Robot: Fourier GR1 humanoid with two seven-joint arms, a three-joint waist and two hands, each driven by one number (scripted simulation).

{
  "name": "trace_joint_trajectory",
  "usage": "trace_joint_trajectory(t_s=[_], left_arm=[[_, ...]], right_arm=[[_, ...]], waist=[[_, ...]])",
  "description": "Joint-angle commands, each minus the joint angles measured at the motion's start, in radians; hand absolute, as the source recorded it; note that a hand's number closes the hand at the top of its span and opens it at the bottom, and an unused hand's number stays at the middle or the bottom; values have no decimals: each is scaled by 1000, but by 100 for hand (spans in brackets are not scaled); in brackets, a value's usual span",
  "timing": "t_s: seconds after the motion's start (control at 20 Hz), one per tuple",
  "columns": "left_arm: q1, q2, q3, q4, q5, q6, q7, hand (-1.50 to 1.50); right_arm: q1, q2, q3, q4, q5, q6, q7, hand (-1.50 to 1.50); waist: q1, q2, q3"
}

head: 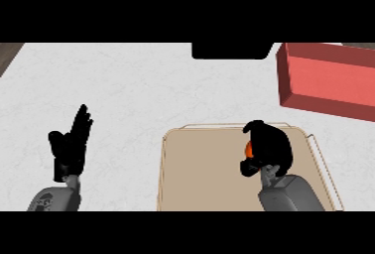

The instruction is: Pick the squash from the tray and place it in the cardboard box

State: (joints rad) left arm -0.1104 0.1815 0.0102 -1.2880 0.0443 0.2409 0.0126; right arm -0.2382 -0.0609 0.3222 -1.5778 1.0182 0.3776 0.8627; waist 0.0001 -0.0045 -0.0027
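Observation:
A beige tray (198, 173) lies at the lower middle and right of the counter. My right hand (268, 146) hangs over its right part with fingers curled round an orange squash (249, 149), of which only a small sliver shows at the hand's left side. Whether the squash rests on the tray or is lifted off it I cannot tell. A red box (326, 79) with an open top stands at the far right, apart from the tray. My left hand (71, 144) rests open at the left, fingers pointing up.
A black object (229, 50) sits at the counter's far edge, top middle. White counter (132, 89) stretches between the left hand, the tray and the red box.

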Motion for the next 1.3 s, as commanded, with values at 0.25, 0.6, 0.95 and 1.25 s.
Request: trace_joint_trajectory(t_s=[0.25, 0.6, 0.95, 1.25], left_arm=[[24, 5, 38, 0, 2, -55, -20, 0], [28, -8, 38, -37, -15, -19, 24, 0], [67, -10, 33, -44, -30, -14, 7, 0], [111, -34, 22, -75, -26, -17, -13, 0]], right_arm=[[-72, 7, 2, 68, 107, -59, -75, 150], [153, -198, 70, -121, 13, -37, -403, 150], [345, -525, -9, -407, -142, -21, -806, 150], [476, -649, -326, -576, -347, -33, -977, 150]], waist=[[2, 4, 3], [-28, 1, 3], [-37, -4, 3], [-28, -2, 3]])
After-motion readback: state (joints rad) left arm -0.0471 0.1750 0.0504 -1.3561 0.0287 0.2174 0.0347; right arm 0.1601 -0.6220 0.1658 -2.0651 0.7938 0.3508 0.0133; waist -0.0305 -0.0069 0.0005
